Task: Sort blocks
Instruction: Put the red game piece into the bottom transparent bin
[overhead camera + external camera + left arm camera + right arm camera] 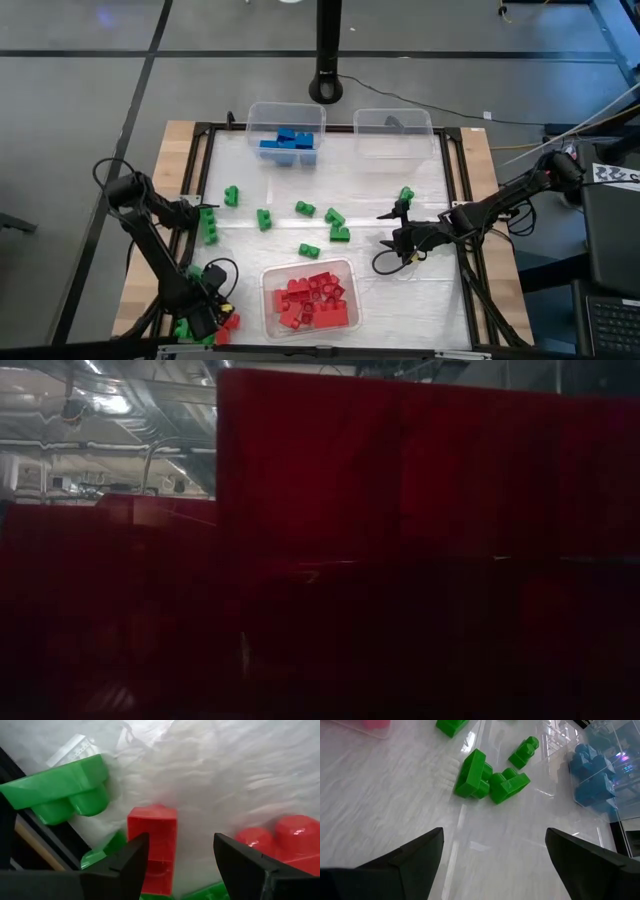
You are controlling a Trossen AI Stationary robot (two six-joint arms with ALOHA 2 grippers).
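Green blocks [263,218] are lying scattered just beyond the bin of red blocks [310,297]. The left gripper [218,318], fingers partly open and holding nothing, is being held beside that bin. The right gripper [398,233], wide open and also empty, is hovering nearby. No writing is readable.

Low view mostly blocked by a red surface [420,540] up close; table, arms and blocks hidden there. High view: left gripper [205,322] sits at the bottom edge, fingers too small to read, blocks [226,325] beside it partly hidden. Dark item in the empty bin [393,132] too small to tell. Left wrist view: green block [60,787] and red blocks [280,837] cut by edges.
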